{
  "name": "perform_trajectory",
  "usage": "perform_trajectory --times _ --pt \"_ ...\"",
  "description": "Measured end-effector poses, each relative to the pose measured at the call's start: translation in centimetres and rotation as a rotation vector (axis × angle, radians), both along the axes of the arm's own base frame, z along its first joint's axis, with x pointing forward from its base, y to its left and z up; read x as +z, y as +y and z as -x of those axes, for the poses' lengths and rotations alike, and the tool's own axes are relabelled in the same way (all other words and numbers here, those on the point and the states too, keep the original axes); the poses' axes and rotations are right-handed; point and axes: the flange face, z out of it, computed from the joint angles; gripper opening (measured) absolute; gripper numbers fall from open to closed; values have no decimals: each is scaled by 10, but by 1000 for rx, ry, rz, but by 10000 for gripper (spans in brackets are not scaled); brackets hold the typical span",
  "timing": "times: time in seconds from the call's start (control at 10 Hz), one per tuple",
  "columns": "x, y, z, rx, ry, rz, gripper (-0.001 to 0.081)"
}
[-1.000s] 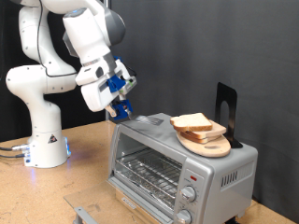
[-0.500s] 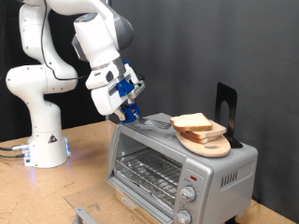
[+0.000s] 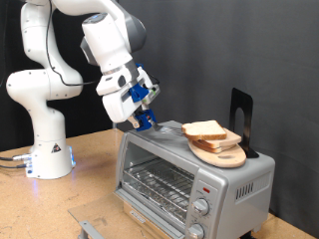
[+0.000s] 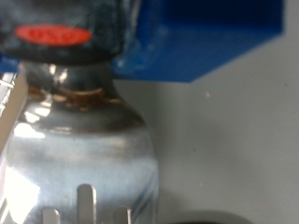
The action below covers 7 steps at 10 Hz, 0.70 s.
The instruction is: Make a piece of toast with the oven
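Two stacked slices of toast (image 3: 206, 129) lie on a round light wooden board (image 3: 223, 152) on top of the silver oven (image 3: 189, 177). The oven's glass door is open, with the wire rack visible inside. My gripper (image 3: 143, 119), with blue fingers, hangs over the oven's top at the exterior view's left end. It is shut on a metal slotted spatula (image 3: 167, 129) whose blade reaches along the oven top towards the toast, its tip close to the toast. The wrist view is filled by the spatula blade (image 4: 84, 149) and a blue finger (image 4: 201, 42).
A black upright stand (image 3: 240, 115) rises behind the board at the exterior view's right. The arm's white base (image 3: 45, 149) stands on the wooden table (image 3: 80, 184) to the oven's left. The open oven door's grey handle is at the table's front.
My gripper has moved towards the exterior view's right with the spatula, over the left end of the oven's top, nearer the toast. The toast and board have not moved.
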Motion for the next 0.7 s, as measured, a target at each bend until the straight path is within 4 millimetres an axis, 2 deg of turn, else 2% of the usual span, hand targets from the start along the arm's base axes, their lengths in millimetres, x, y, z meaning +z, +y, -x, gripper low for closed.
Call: perform_trajectory --times 0.7 --pt "8 6 -3 11 -11 -2 498"
